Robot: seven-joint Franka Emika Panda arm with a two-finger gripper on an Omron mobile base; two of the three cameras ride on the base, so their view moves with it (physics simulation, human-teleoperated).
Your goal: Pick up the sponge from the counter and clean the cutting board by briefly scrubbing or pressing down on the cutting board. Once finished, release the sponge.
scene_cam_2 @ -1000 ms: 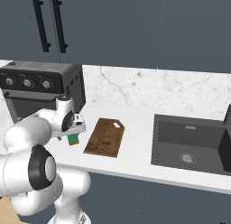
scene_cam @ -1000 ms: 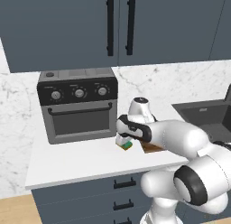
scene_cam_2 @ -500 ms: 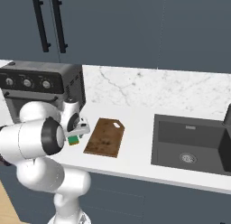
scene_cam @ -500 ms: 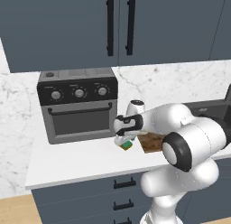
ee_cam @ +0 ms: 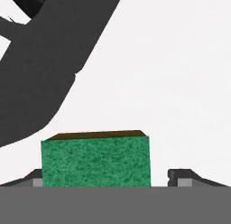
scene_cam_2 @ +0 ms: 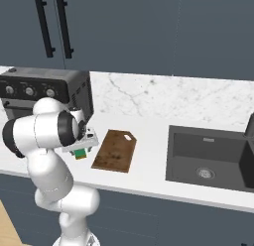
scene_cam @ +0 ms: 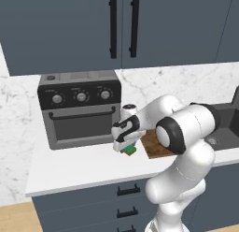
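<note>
Lowered since the earlier frame, the gripper [scene_cam: 125,143] now sits over the sponge [ee_cam: 95,161] at centre frame on the counter [scene_cam: 74,168]. Jaws stand apart, one fingertip touching the sponge's left side, the other clear of it. Cutting board [scene_cam_2: 115,150] lies just right of the sponge.

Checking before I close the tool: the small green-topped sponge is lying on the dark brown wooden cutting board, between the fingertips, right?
Not quite. The small green-topped sponge lies on the white marble counter, beside the dark brown wooden cutting board, as the right base view shows. It does sit between the tool's fingertips, as the hand view shows.
</note>
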